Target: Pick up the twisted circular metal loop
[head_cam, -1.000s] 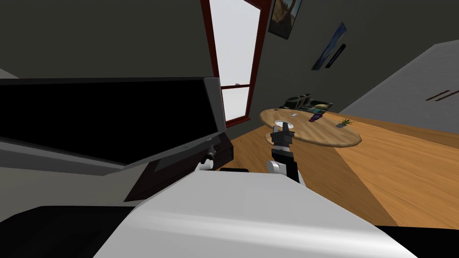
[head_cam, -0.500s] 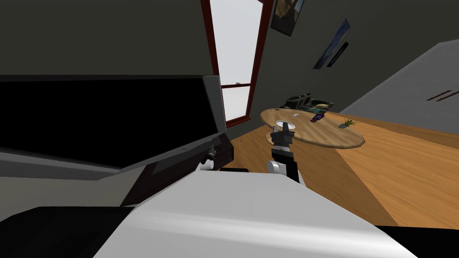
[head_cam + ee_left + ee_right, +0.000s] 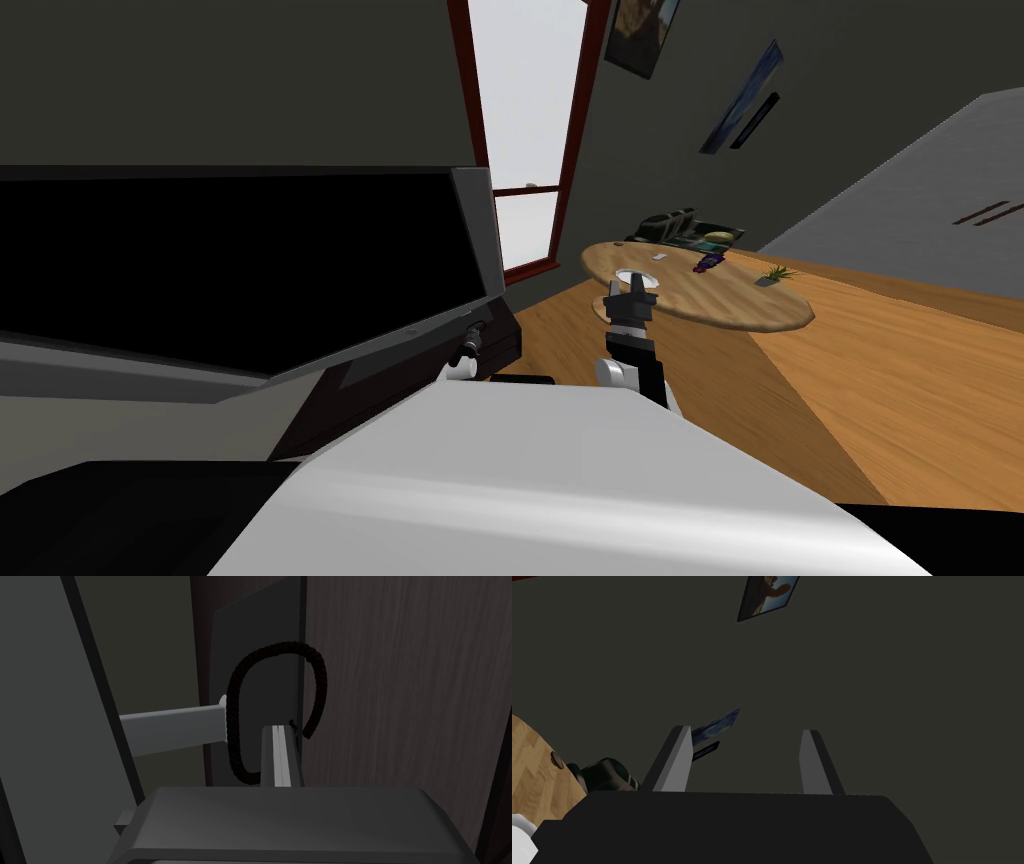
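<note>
The left gripper, sitting at my eleven o'clock beside the dark wood-grain cabinet, is pressing its fingers almost together on the black twisted loop, whose cord is disappearing between them. The loop is looking thin, light and probably stiff, with ridges likely aiding grip, so pinching across the cord seems right. The right gripper, at one o'clock, is standing wide open and holding nothing.

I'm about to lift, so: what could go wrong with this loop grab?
The left gripper is shut and seems to touch the loop only at its end, so the loop may slip free on lifting. The loop also crosses the end of a grey bar and could snag there.
</note>
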Controlling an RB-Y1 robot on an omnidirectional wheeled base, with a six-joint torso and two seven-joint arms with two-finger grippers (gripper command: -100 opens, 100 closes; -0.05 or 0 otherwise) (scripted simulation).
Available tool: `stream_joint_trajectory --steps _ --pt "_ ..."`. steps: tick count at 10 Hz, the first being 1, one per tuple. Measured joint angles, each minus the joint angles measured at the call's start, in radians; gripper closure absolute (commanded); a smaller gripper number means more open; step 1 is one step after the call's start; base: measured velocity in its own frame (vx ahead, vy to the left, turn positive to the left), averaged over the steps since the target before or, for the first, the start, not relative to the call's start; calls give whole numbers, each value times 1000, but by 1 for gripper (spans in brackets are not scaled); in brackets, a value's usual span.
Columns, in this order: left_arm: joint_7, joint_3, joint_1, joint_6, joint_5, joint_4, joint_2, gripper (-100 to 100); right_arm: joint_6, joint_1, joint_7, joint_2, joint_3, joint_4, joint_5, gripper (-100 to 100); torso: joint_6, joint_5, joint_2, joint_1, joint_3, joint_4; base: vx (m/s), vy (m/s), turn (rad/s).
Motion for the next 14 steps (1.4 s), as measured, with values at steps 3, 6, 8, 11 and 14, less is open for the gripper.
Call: stream_joint_trajectory --steps 3,6,8,11,14 --pt "3 -2 -17 18 11 1 40 -100 0 0 0 0 0 0 0 0 0 -1 5 -4 2 1 -89 -68 99" --pt "15 -10 -47 67 42 -4 87 -100 0 0 0 0 0 0 0 0 0 -1 9 -6 5 2 -137 -94 98" --pt "24 -11 -60 97 61 -9 88 -100 0 0 0 0 0 0 0 0 0 -1 7 -6 4 2 -78 -67 7" --pt "48 8 -56 131 74 -33 81 -100 0 0 0 0 0 0 0 0 0 1 -8 4 -4 -1 128 63 -180" --pt "42 28 -48 119 52 -34 65 -100 0 0 0 0 0 0 0 0 0 2 -10 10 -6 -2 148 151 -104"
